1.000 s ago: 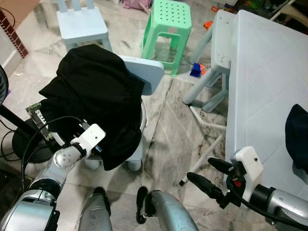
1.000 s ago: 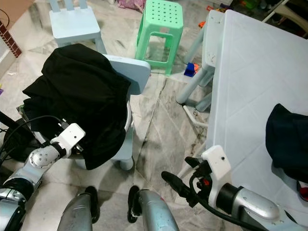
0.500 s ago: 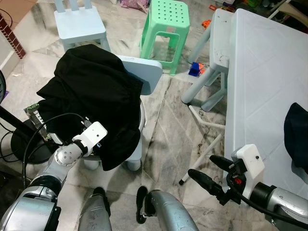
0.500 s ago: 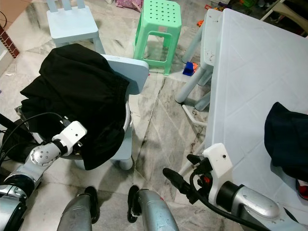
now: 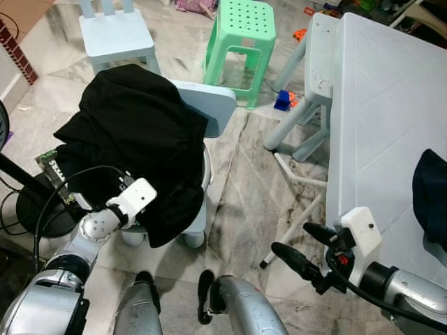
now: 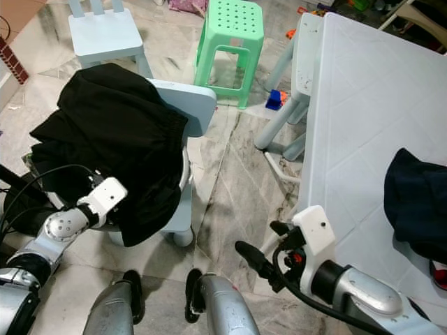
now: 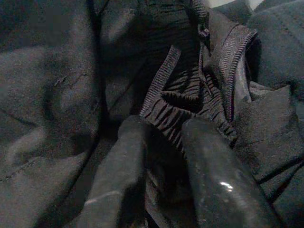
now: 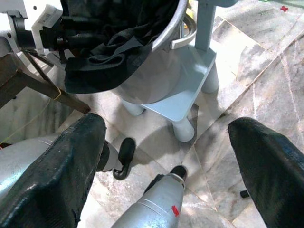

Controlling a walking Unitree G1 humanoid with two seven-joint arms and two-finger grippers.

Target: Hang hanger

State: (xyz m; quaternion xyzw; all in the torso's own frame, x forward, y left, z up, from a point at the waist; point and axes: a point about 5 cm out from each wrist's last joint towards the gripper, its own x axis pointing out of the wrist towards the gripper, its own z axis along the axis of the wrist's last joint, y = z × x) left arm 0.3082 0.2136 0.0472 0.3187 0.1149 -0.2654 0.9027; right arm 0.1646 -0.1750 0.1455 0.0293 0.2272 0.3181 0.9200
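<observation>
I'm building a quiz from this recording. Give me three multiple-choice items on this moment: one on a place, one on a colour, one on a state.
1. Where is the black garment heaped?
A. on the pale blue chair
B. on the floor
C. on the green stool

2. What colour is the perforated stool?
A. red
B. green
C. black

3. How is the right gripper?
A. shut on a hanger
B. shut on cloth
C. open, holding nothing

Answers: 1 A, the garment drapes over the chair. 2 B, the stool is mint green. 3 C, its fingers are spread above bare floor.
</observation>
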